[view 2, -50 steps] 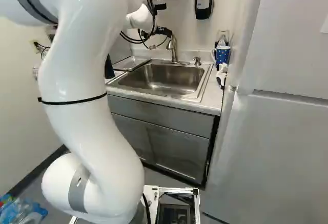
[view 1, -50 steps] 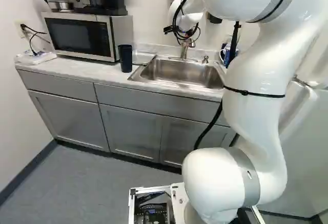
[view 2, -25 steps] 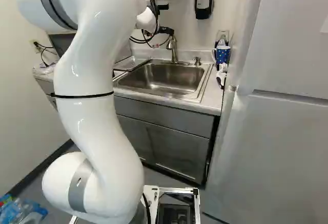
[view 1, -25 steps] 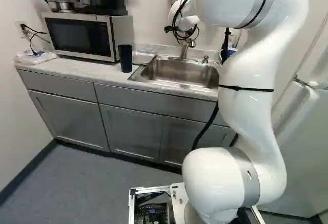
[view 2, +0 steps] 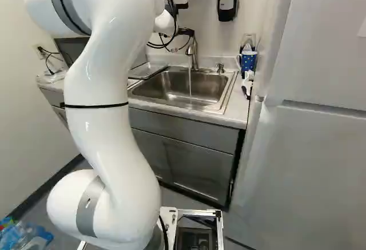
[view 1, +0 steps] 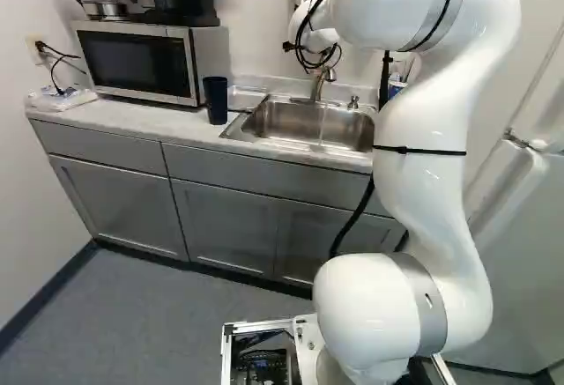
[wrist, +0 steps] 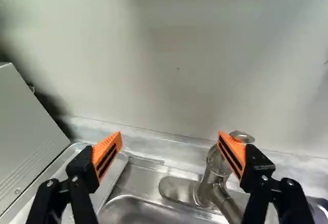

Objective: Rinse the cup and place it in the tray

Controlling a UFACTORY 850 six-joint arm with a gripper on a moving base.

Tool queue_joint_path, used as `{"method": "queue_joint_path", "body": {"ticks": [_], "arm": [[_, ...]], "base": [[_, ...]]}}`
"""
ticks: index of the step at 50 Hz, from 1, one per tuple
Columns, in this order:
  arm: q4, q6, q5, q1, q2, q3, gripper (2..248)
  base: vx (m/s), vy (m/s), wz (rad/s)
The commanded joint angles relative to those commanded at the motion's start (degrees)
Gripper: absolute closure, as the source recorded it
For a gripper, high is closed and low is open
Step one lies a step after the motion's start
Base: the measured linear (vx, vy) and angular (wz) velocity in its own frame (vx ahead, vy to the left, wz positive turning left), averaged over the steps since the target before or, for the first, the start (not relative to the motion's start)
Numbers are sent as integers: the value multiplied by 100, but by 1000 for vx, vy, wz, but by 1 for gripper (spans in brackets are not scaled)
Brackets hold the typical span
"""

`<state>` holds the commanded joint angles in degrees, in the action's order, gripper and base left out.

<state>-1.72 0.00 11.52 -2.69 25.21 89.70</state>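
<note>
Right base view: the arm (view 2: 100, 118) rises left of the middle, and its gripper (view 2: 185, 32), partly hidden, hangs near the top of the faucet (view 2: 193, 52). Water (view 2: 190, 81) runs from the faucet down into the sink (view 2: 171, 92). In the wrist view the gripper (wrist: 170, 134) has its two fingers well apart with nothing clasped; the wall (wrist: 174, 75) is ahead. One orange pad (wrist: 233, 155) overlaps the faucet's handle (wrist: 242, 137), but whether they touch I cannot tell. Under the other finger lies the metal tray (wrist: 105, 183), between sink and microwave (view 1: 137, 61). The dark cup (view 1: 216, 101) stands upright on the counter (view 1: 145, 117), between the microwave and the sink, out of the gripper and outside the tray. A spotted blue mug (view 2: 248, 61) is at the sink's other side, near the fridge (view 2: 309, 158).
</note>
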Motion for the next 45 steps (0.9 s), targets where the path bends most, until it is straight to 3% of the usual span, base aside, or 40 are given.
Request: {"method": "queue_joint_path", "body": {"ticks": [20,45], "arm": [[1,0,52,-1,-41,-50,3],[239,0,52,-126,-684,-812,3]], "base": [[0,0,0],[0,0,0]]}}
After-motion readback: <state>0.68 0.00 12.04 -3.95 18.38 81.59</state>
